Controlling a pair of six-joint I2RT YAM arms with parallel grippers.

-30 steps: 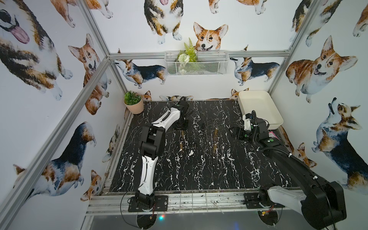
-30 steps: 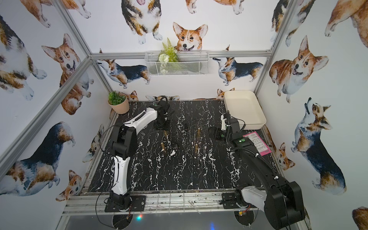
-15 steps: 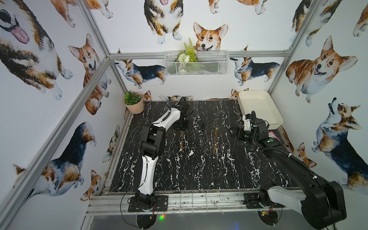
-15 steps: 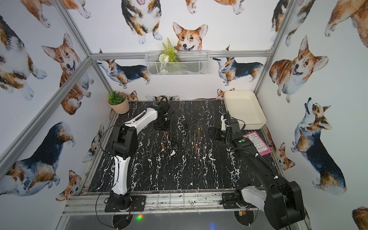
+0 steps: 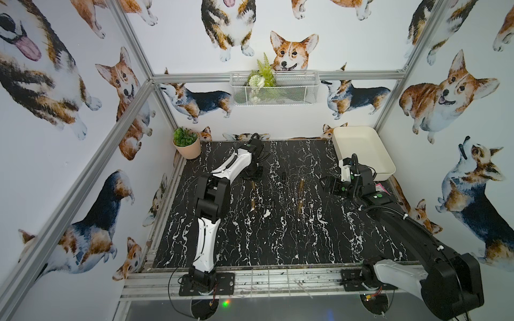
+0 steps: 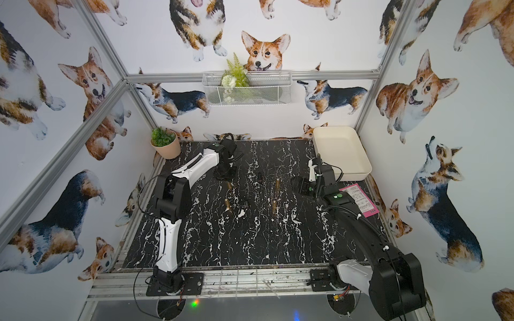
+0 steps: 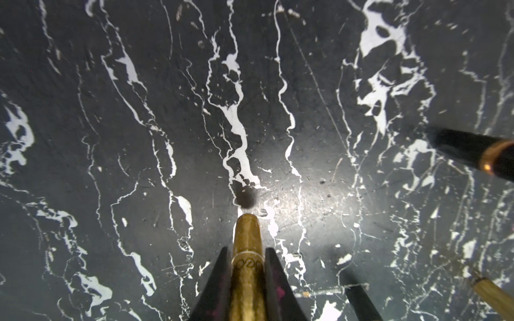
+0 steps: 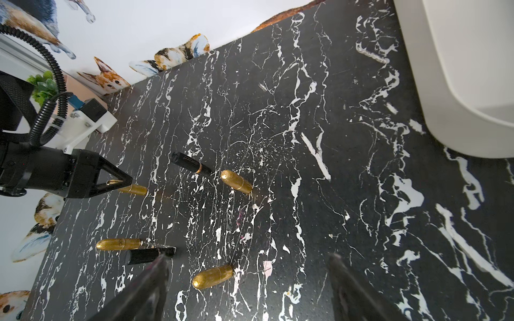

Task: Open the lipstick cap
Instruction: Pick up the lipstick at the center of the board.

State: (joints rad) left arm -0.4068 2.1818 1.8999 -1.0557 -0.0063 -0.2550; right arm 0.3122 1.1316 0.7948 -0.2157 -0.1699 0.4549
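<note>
Left wrist view: the left gripper [image 7: 246,251] is clamped tight on a gold, bullet-shaped metallic lipstick [image 7: 247,236]. Its black fingers [image 7: 219,266] press both flanks at the lettered band, just behind a thin seam line. The rounded end pokes out past the fingertips over the black, white-veined marble tabletop [image 7: 139,139]. I cannot tell whether that end touches the marble or hangs just clear of it.

Right wrist view: the right gripper [image 8: 249,257] is spread wide and holds nothing, well apart from the held lipstick. Three more gold lipsticks [image 8: 236,182] and two black tubes [image 8: 192,165] lie on the marble between the arms, and a cream plastic tray [image 8: 445,111] sits off to one side.

In both top views the held lipstick is toward the back of the table, directly under the left arm's wrist. The right gripper waits across the table, near the tray.

The lipstick looks light and rigid, with a glossy, tapered shell that is likely slippery, so a pinch near the nose could squirt it out. The better hold is probably flat pads on the free end close to the seam, where it is widest, then a pull straight along the axis.
</note>
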